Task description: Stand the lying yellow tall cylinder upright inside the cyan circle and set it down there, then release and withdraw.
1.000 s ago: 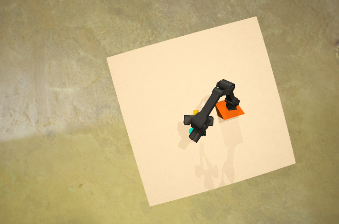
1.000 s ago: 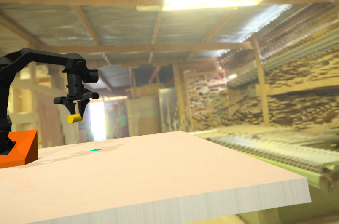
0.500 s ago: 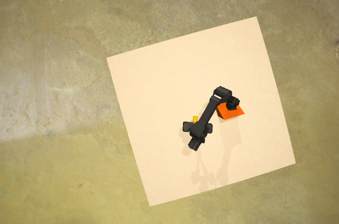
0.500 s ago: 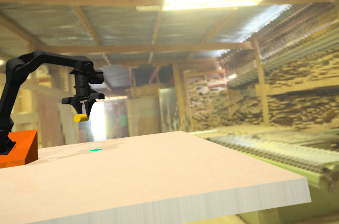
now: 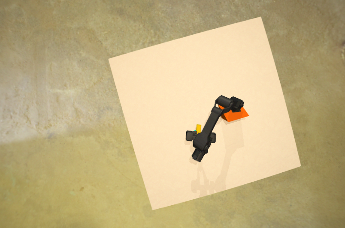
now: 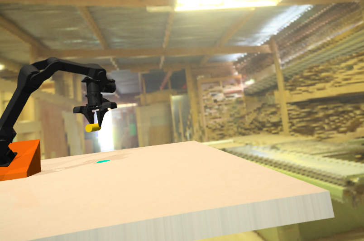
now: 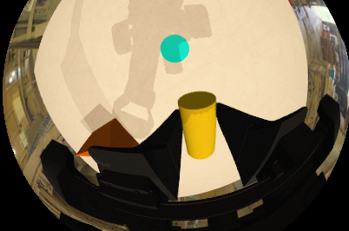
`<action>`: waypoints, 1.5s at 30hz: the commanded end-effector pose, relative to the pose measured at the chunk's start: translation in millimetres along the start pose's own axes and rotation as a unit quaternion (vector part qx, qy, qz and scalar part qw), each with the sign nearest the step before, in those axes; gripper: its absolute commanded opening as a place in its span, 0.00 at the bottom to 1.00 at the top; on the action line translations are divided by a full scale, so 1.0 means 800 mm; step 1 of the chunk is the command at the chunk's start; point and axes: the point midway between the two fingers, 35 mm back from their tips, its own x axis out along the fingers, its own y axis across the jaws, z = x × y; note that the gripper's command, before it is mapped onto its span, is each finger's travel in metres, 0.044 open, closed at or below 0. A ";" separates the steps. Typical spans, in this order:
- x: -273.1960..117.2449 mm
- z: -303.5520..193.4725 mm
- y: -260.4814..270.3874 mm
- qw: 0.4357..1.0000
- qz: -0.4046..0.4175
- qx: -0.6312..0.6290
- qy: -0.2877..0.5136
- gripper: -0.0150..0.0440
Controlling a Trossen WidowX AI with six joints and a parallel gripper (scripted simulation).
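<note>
Exterior view: tool (image 6: 94,120) hung well above the worktop (image 6: 182,180), its jaws clamped on the yellow cylinder (image 6: 92,127). Cylinder was horizontal in the grip, one round end face turned toward this camera. Pick and lift were therefore done; carriage over the target looked nearly done.

Cyan circle (image 6: 103,161) lay on the worktop below and slightly to the camera's right of the tool. In the wrist view the circle (image 7: 174,48) sat just beyond the free end of the cylinder (image 7: 199,125), near mid-frame, with the arm's shadow spread around it. Top view showed only a yellow stub (image 5: 198,127) beside the wrist and a sliver of cyan touching the arm's outline; the rest of the circle was hidden under the arm.

Left to do, by my reading: turn the cylinder onto its end, lower it inside the circle, release, withdraw. None of these had begun; the cylinder was nowhere near upright.

Appearance of the cylinder: plain saturated yellow, smooth, no markings, flat ends. It appeared gripped near one end, most of its length projecting past the fingers.
</note>
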 end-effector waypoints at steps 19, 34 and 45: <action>0.014 0.071 0.018 1.000 0.003 0.014 0.002 0.43; 0.026 0.074 0.021 0.998 0.038 0.022 -0.038 0.43; 0.035 0.077 0.023 0.995 0.061 0.028 -0.071 0.43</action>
